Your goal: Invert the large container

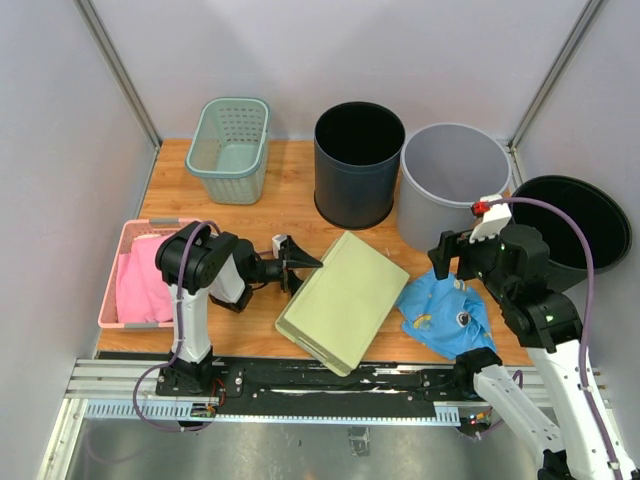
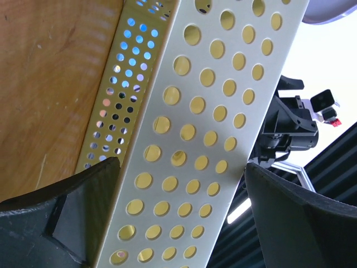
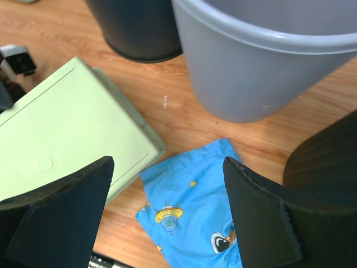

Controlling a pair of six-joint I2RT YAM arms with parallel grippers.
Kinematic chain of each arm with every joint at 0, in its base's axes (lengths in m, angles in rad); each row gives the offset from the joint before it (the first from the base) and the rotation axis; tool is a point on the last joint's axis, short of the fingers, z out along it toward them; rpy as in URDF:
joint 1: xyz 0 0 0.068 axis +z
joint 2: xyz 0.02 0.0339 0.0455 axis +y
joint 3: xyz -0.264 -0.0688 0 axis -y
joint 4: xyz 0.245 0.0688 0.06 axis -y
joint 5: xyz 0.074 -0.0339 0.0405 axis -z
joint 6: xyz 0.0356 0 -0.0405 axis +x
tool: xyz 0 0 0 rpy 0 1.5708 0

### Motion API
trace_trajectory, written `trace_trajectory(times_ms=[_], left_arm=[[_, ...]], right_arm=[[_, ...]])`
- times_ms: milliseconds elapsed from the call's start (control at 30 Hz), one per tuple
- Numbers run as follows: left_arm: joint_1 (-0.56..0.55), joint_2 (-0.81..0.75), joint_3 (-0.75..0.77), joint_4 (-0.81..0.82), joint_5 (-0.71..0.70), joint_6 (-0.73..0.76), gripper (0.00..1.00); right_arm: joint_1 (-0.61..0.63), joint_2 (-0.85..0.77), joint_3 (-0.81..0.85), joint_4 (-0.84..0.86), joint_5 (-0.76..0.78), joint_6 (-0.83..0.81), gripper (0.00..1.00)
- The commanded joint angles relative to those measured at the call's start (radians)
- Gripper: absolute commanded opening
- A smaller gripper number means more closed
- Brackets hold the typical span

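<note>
The pale perforated container (image 2: 207, 125) is framed between the left hand's (image 2: 181, 166) spread fingers; the wooden bench (image 2: 47, 84) is seen upper left.

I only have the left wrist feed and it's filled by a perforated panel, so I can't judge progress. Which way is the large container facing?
Observer: In the top view, the large container lies with its solid base facing up.
Operator: Is the right arm touching it?
Observer: No. The right end effector is open and hovers over a blue cloth, apart from the container.
Operator: What stands behind the container?
Observer: A dark bin stands just past its far corner, with a grey bucket beside the bin.
</note>
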Motion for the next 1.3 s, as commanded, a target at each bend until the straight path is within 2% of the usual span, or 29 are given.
trace_trajectory(times_ms=[0, 100, 167, 267, 367, 567, 700, 867, 1100, 1267], left_arm=[[0.012, 0.037, -0.008, 0.269, -0.055, 0.054, 0.99], [0.011, 0.043, -0.003, 0.220, -0.079, 0.100, 0.99], [0.012, 0.004, -0.001, 0.081, -0.093, 0.200, 0.99], [0.011, -0.146, 0.039, -0.396, -0.147, 0.500, 0.99], [0.010, -0.269, 0.112, -0.763, -0.223, 0.711, 0.99], [0.003, -0.353, 0.288, -1.243, -0.342, 1.011, 0.99], [-0.019, -0.344, 0.454, -1.600, -0.523, 1.241, 0.99], [-0.035, -0.347, 0.530, -1.760, -0.689, 1.336, 0.99], [-0.066, -0.414, 0.616, -1.862, -0.853, 1.386, 0.99], [-0.103, -0.588, 0.634, -1.915, -1.040, 1.369, 0.99]], right_arm=[[-0.014, 0.011, -0.006, -0.049, -0.163, -0.051, 0.82], [-0.013, 0.014, -0.013, -0.067, -0.168, -0.062, 0.82], [-0.013, 0.016, -0.012, -0.069, -0.175, -0.066, 0.83], [-0.014, 0.022, -0.009, -0.075, -0.179, -0.071, 0.83], [-0.012, 0.030, -0.015, -0.074, -0.178, -0.069, 0.83], [-0.013, 0.054, -0.049, -0.040, -0.223, -0.029, 0.83], [-0.012, 0.077, -0.066, -0.021, -0.280, -0.001, 0.83], [-0.012, 0.081, -0.111, 0.020, -0.323, 0.036, 0.83], [-0.011, 0.070, -0.155, -0.014, -0.339, 0.034, 0.83], [-0.008, 0.068, -0.168, 0.067, -0.350, 0.081, 0.83]])
